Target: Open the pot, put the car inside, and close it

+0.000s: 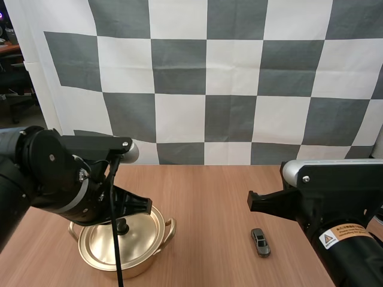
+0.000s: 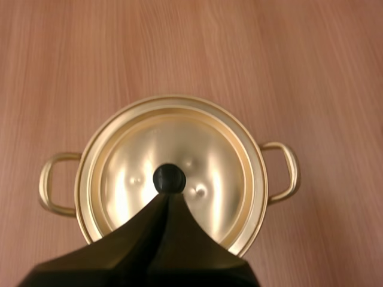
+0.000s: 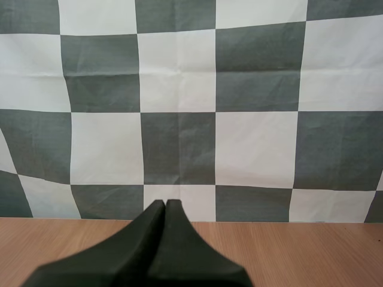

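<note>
Your left hand (image 2: pixel 168 197), clenched empty, hangs over the knob (image 2: pixel 169 177) of the lidded pot (image 1: pixel 152 251). Your right hand (image 3: pixel 166 204), also clenched empty, hangs above the desk (image 1: pixel 209 197) near the car (image 1: pixel 260 242).

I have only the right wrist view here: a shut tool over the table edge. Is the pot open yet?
Observer: No, the lid sits on the pot.
Reviewer: Where is the left tool?
Observer: The left tool is shut, its tip right at the lid's black knob; I cannot tell if they touch.
Reviewer: And the car?
Observer: The car lies on the table, to the pot's right and apart from it, near the right arm.
</note>
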{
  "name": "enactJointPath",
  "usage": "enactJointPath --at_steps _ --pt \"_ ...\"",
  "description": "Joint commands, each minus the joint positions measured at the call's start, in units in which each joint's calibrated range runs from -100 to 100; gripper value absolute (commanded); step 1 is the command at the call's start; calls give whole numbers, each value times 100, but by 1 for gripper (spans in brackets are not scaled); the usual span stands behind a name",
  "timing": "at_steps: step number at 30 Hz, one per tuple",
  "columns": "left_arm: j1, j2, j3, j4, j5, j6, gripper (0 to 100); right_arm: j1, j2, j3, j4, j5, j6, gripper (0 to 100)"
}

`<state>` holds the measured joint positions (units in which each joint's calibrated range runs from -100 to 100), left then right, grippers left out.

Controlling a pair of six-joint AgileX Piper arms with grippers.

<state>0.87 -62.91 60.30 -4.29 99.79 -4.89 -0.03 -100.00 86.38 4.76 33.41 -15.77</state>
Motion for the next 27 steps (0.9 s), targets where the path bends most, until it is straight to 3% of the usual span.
enactJointPath --at_steps 1,27 --pt "-5 -1 4 67 21 1 0 -4 0 -2 8 1 7 0" --pt "-5 12 4 204 21 110 0 -4 0 -2 8 1 7 0"
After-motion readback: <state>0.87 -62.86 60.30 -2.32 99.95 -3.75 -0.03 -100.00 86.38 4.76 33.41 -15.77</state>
